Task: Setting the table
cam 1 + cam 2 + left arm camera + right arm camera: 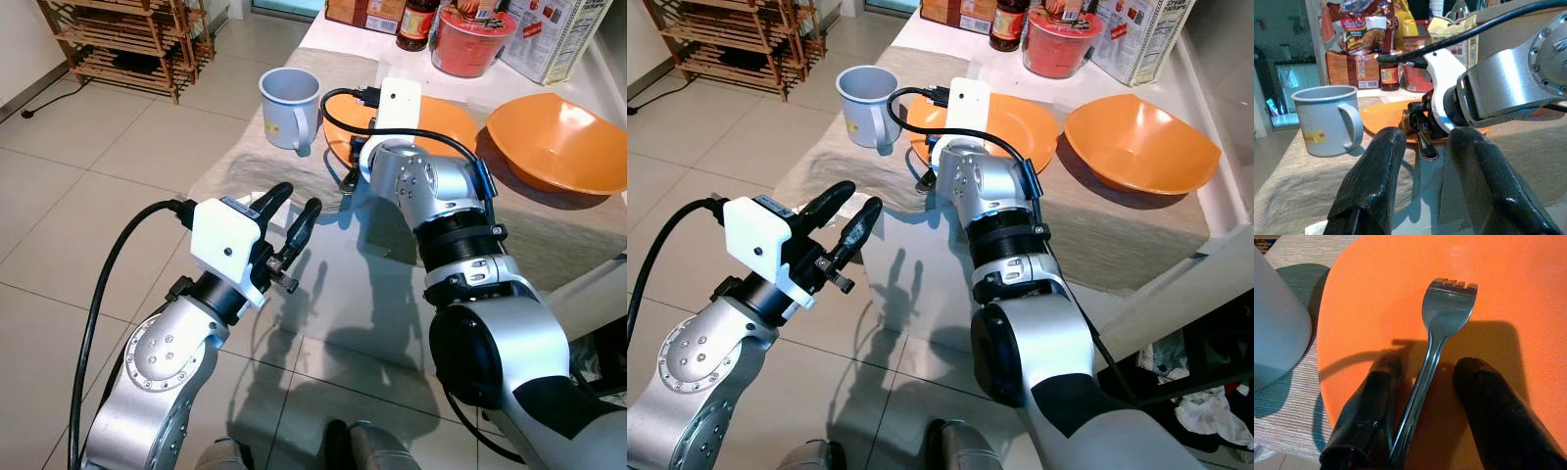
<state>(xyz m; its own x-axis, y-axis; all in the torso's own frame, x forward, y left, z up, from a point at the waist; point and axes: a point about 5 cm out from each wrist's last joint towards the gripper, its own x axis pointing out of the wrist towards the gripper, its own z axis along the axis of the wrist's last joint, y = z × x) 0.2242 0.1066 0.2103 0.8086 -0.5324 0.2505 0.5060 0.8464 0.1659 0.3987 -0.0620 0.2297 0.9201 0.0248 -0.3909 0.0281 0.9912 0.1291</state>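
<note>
Nearest the camera, the left gripper [294,217] hung over pale floor tiles [118,166] just off the near edge of the table, its two black fingers apart and holding nothing. The table [323,284] carried a grey-beige woven cloth [823,162] that reached that near edge.

Further in, the right gripper [1422,396] sat low over the near rim of one flat orange plate [1400,293]. Its fingers stood spread, with the handle of a single steel fork [1442,323] running between them; whether the pads actually pressed the handle I cannot tell. The fork's tines pointed toward the plate's middle.

Just beside the plate, toward the table's left edge, stood one pale blue mug [290,106], upright, handle facing the near edge. On the plate's other side, near the right edge, rested one deep orange bowl [558,142].

Along the far edge stood a red noodle cup [472,39], a dark sauce bottle [416,24] and two printed boxes [558,34]. Beyond the table's left side, a wooden slatted rack [127,39] stood on the tiled floor.
</note>
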